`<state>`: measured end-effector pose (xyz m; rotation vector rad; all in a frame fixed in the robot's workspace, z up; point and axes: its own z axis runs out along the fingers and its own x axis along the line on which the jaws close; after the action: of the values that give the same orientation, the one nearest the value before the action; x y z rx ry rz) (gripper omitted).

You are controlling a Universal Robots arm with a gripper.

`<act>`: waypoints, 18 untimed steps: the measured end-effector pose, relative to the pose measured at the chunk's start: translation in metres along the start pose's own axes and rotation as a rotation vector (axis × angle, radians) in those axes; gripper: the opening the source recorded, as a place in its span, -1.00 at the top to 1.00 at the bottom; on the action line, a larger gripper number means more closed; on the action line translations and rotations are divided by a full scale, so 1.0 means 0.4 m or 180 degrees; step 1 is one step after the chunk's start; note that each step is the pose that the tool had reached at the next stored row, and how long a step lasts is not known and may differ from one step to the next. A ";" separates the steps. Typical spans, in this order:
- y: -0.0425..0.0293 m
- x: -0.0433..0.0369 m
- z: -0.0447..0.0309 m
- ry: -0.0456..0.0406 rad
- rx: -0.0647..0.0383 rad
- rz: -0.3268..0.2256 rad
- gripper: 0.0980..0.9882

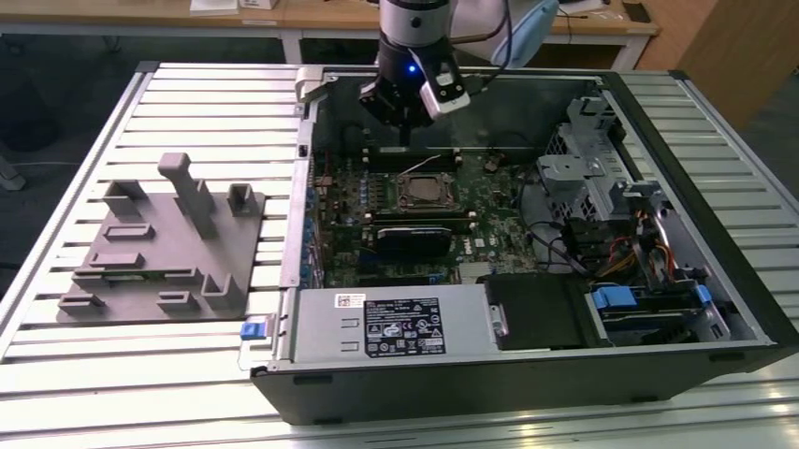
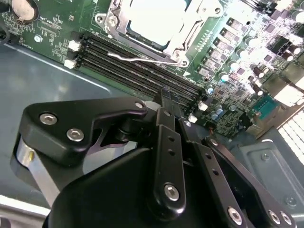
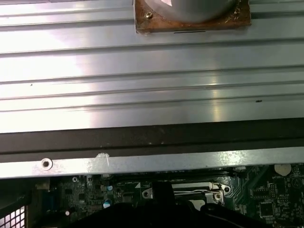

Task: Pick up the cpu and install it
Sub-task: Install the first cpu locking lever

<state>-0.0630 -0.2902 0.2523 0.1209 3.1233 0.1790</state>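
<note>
The cpu shows its pale silvery top inside the metal-framed socket on the motherboard. A thin wire lever lies along the socket's edge. My gripper hangs above the board behind the socket, near the case's back wall. In the second wrist view the black fingers meet at their tips, so the gripper is shut with nothing visible between them, over the memory slots and apart from the cpu. In the first wrist view the socket frame appears beyond the case rim.
The open computer case lies on a slatted metal table. Grey plastic holder blocks stand at the exterior view's left. A power supply, a drive cage and cables crowd the case.
</note>
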 end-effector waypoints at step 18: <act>-0.003 -0.034 0.043 0.0007 0.0030 -0.0037 0.98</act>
<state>-0.0491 -0.2906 0.2350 0.1027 3.1266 0.1645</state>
